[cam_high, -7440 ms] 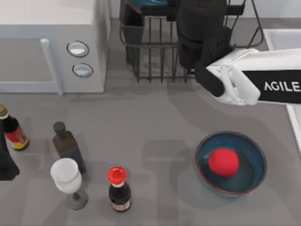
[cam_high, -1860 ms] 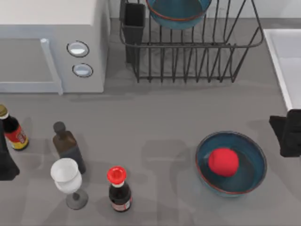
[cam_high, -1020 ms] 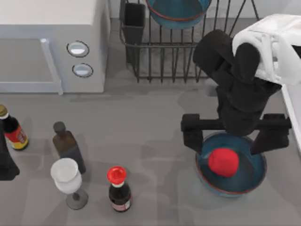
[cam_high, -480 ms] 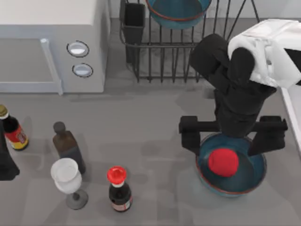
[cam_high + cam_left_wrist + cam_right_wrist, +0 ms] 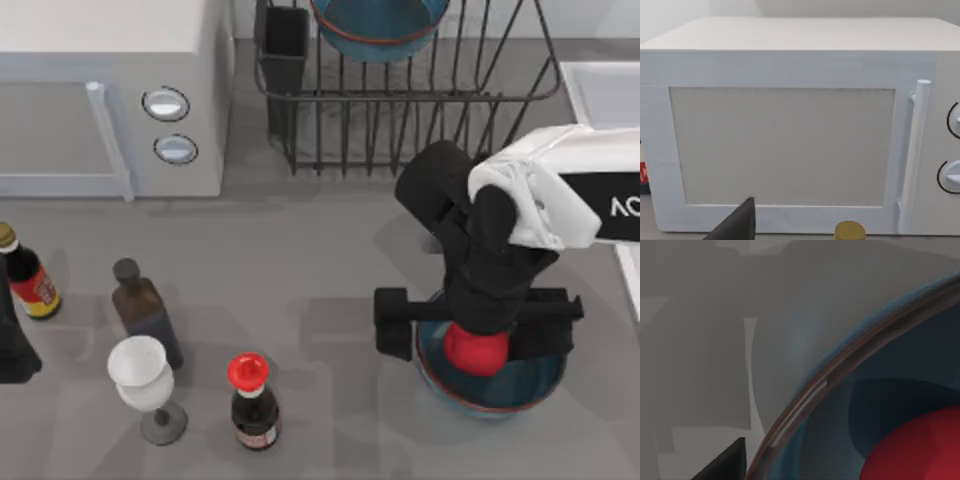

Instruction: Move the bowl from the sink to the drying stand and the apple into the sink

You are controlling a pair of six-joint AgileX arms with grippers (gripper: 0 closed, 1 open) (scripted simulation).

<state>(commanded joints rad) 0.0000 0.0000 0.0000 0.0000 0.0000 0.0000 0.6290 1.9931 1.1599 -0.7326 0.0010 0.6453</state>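
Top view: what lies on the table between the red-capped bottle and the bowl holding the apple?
Bare grey table. In the top view nothing stands between the red-capped bottle and that bowl, where the right gripper straddles the apple, fingers spread.

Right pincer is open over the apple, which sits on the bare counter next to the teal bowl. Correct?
Not quite. The top view shows the apple lying inside the teal bowl, not on the counter. The right pincer is open over it, as you say.

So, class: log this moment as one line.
right gripper: open, straddling apple in table bowl | other bowl in rack | left gripper: parked, table's left edge
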